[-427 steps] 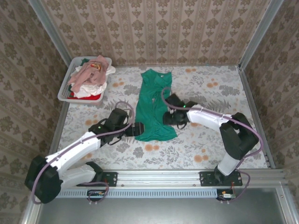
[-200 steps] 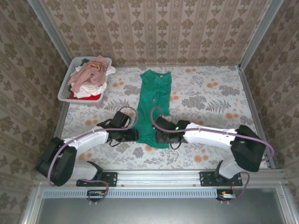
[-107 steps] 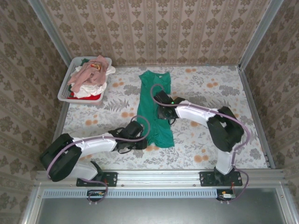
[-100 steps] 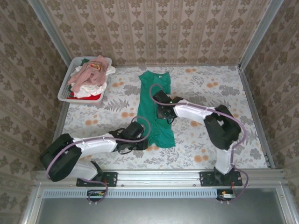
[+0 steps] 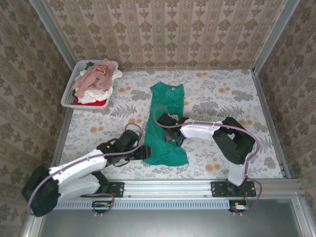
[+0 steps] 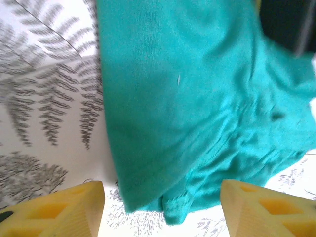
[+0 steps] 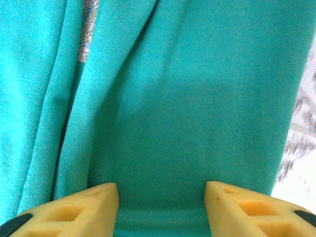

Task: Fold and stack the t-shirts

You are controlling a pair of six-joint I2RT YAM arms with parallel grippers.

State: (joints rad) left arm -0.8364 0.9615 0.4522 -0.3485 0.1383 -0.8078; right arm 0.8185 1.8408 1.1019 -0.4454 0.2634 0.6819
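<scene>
The left gripper (image 5: 143,152) sits at the near edge of the green t-shirt (image 5: 167,101), fingers wide apart, holding nothing. The right gripper (image 5: 169,134) is over its middle, spread too. The shirt lies on the table (image 5: 222,98) as a long strip, looking half folded. Far left, more t-shirts (image 5: 96,79) wait in the tub (image 5: 68,98).

- Soft cloth short-sleeved t-shirt (image 5: 165,123), centre of the frame — plain teal-green, with a speckled pink-grey strip (image 7: 89,29) at the upper left of the right wrist view.
- Flat table cover (image 5: 222,98): white, printed with grey fern leaves and orange blossoms.
- Rectangular plastic tub (image 5: 74,106), upper left: white, heaped with pink, white and red cloth shirts (image 5: 96,79).
- Wallpapered walls (image 5: 163,29): beige damask.
- Left gripper (image 6: 162,210) and right gripper (image 7: 161,207) — yellow foam pads.
</scene>
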